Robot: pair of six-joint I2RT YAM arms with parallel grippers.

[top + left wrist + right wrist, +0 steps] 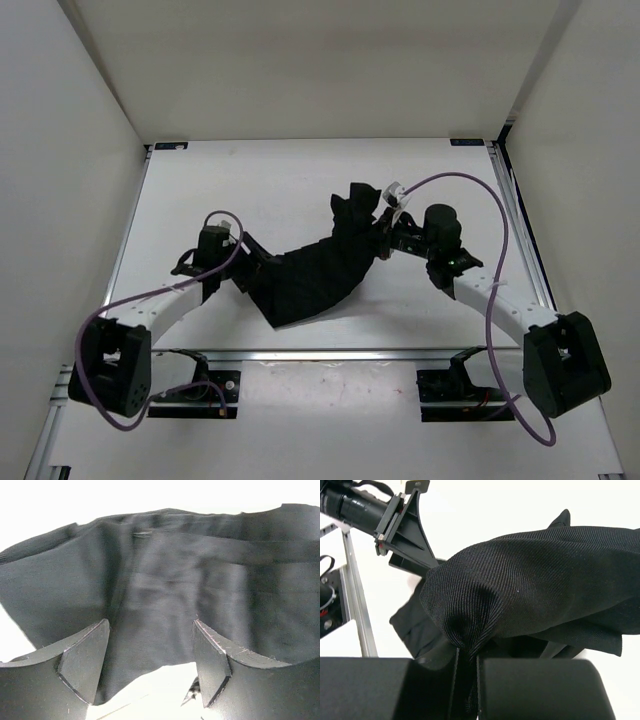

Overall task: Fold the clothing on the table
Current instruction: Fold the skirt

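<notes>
I am driving a robotics lab cell, a purpose-built test bench. From overhead, a large white matte rectangular tabletop (300, 175) sits boxed in by plain white enclosure panels (300, 60) at the back and both sides. A silver extruded-aluminium rail (330, 354) runs along the near edge, with black metal mounting brackets (455, 390) beside it. Two white-and-black jointed robot arms, left (168, 306) and right (500, 300), stand there, trailing loose purple cables (462, 176). My right wrist camera shows the same bare metal framing (355, 595) against the white surface.
</notes>
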